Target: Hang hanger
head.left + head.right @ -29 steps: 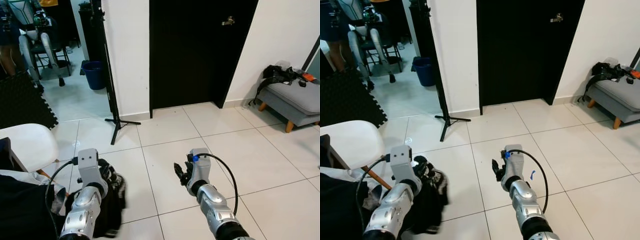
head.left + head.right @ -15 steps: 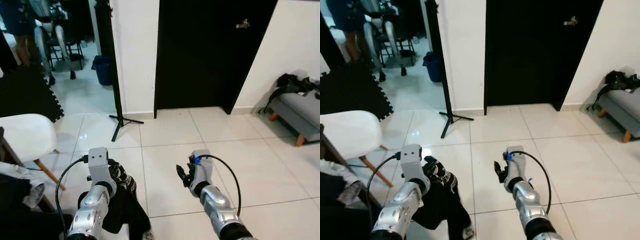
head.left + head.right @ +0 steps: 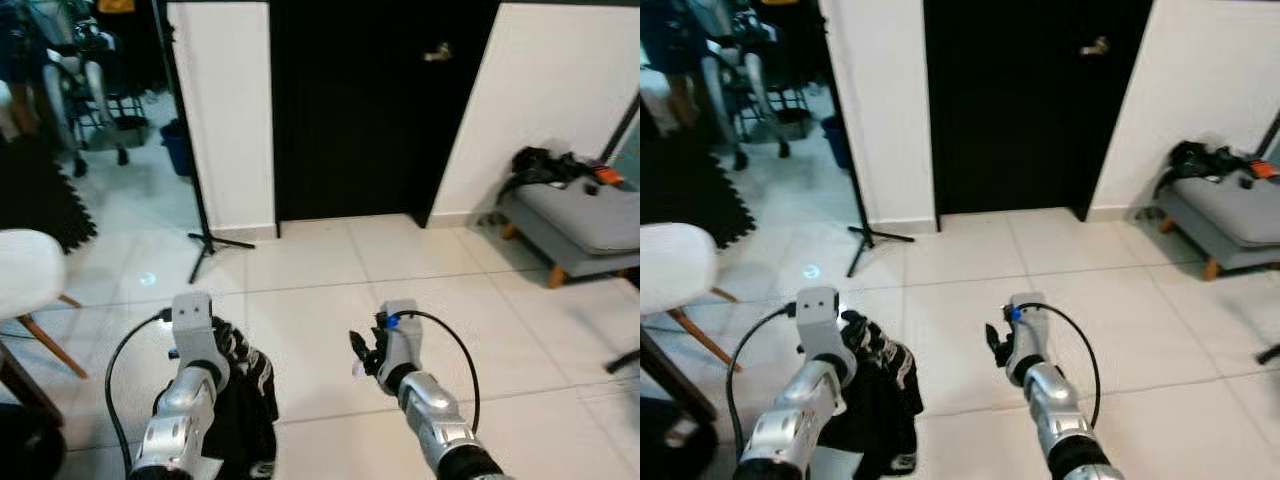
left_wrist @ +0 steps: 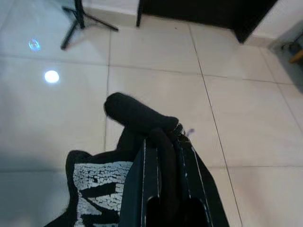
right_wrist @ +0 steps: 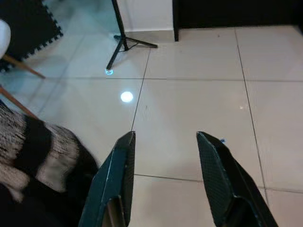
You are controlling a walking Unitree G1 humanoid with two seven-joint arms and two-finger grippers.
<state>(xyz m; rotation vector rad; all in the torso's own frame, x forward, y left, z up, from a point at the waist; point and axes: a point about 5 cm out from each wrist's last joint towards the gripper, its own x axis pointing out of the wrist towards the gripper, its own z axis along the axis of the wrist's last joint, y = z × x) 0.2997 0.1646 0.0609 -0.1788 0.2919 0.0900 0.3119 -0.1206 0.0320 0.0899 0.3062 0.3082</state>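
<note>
My left gripper is shut on a black garment with a white cracked print. It holds the garment low in front of me, over the tiled floor. In the left wrist view the fingers pinch a rolled black fold; any hanger under the cloth is hidden. My right gripper hovers beside it at the same height, open and holding nothing, with its fingers spread over bare tiles.
A black door stands straight ahead in a white wall. A tripod stand rises at its left. A grey sofa with a black bag sits at the right, and a white chair at the left. White tiled floor lies ahead.
The camera has turned, so the whole scene has shifted. The black garment still hangs from my left gripper. The right gripper stays open.
</note>
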